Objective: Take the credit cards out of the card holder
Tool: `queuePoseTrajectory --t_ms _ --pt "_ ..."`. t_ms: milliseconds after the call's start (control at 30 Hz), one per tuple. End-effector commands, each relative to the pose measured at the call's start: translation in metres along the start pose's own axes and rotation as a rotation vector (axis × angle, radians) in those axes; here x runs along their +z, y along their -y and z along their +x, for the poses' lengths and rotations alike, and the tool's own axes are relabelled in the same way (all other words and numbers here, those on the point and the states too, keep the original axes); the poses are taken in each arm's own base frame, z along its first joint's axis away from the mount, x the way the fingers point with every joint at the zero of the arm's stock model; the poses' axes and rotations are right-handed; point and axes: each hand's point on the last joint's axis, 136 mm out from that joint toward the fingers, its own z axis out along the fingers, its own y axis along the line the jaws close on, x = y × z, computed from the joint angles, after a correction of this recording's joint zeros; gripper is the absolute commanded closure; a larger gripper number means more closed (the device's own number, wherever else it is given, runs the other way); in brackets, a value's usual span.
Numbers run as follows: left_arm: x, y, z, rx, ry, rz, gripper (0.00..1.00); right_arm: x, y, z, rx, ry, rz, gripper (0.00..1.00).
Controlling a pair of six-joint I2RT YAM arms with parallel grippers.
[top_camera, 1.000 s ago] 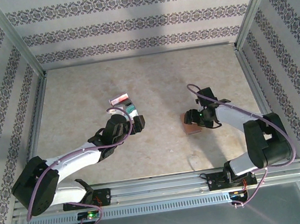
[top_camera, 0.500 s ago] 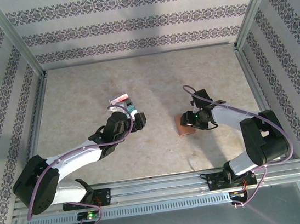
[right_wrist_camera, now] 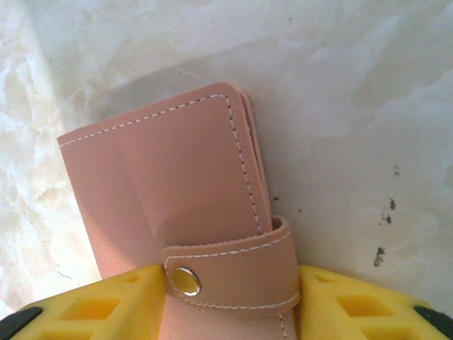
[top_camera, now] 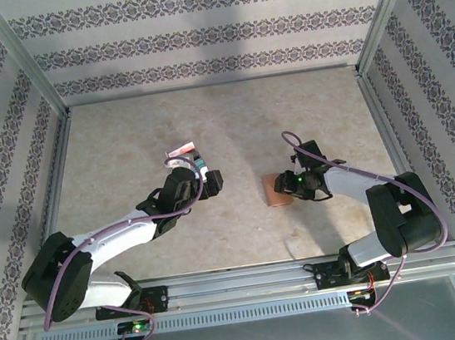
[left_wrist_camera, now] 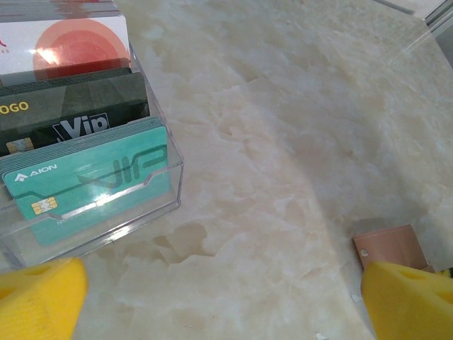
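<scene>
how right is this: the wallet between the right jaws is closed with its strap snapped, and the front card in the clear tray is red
One slip: the front card in the clear tray is teal, not red, as the left wrist view shows. The rest holds: the wallet between the right gripper's jaws is closed, strap snapped.

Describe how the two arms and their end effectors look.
The left arm and right arm have white links, black joints and a looping purple cable each. The left end effector and right end effector are black with yellow fingers.
</scene>
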Motion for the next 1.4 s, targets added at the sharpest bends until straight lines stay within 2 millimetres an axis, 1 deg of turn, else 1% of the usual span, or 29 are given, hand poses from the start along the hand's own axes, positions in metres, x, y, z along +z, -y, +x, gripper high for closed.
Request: queuePoseTrajectory --t_ms 0,100,233,367,433,467,500,633,700,867,1100,1200,1367 --pt "0.001 0.009 0.001 -0.007 -0.019 0.018 0.01 0.011 -0.017 0.012 -0.009 -0.051 -0.079 0.51" --pt "0.002 0.009 0.003 -0.006 -0.026 0.020 0.01 0.011 -0.023 0.012 -0.024 -0.052 -0.086 0.52" --pt "0.004 0.011 0.004 -0.017 -0.033 0.027 0.01 0.007 -0.035 0.007 -0.037 -0.034 -0.127 0.53" --pt "0.009 0.020 0.005 -0.043 -0.047 0.061 0.00 0.003 -0.048 0.004 -0.047 -0.026 -0.169 0.54" --pt "0.013 0.026 0.006 -0.054 -0.060 0.085 0.03 0.001 -0.054 0.005 -0.055 -0.029 -0.192 0.54" --pt "0.016 0.028 0.008 -0.056 -0.071 0.093 0.04 0.000 -0.055 0.005 -0.056 -0.031 -0.195 0.52" --pt "0.018 0.031 0.009 -0.058 -0.081 0.102 0.05 0.000 -0.055 0.005 -0.056 -0.032 -0.193 0.48" --pt "0.023 0.034 0.013 -0.061 -0.101 0.110 0.10 -0.001 -0.050 0.005 -0.061 -0.023 -0.172 0.39" --pt "0.023 0.034 0.013 -0.057 -0.104 0.109 0.12 -0.002 -0.047 0.003 -0.061 -0.014 -0.162 0.37" --pt "0.022 0.032 0.014 -0.047 -0.104 0.105 0.16 -0.001 -0.043 -0.012 -0.058 0.010 -0.162 0.39" --pt "0.021 0.029 0.016 -0.047 -0.107 0.096 0.17 0.006 -0.051 -0.032 -0.088 0.013 -0.203 0.41" --pt "0.021 0.028 0.017 -0.042 -0.109 0.092 0.17 0.014 -0.053 -0.034 -0.084 -0.007 -0.214 0.44" --pt "0.021 0.027 0.016 -0.039 -0.106 0.087 0.17 0.024 -0.051 -0.030 -0.072 -0.041 -0.223 0.49"
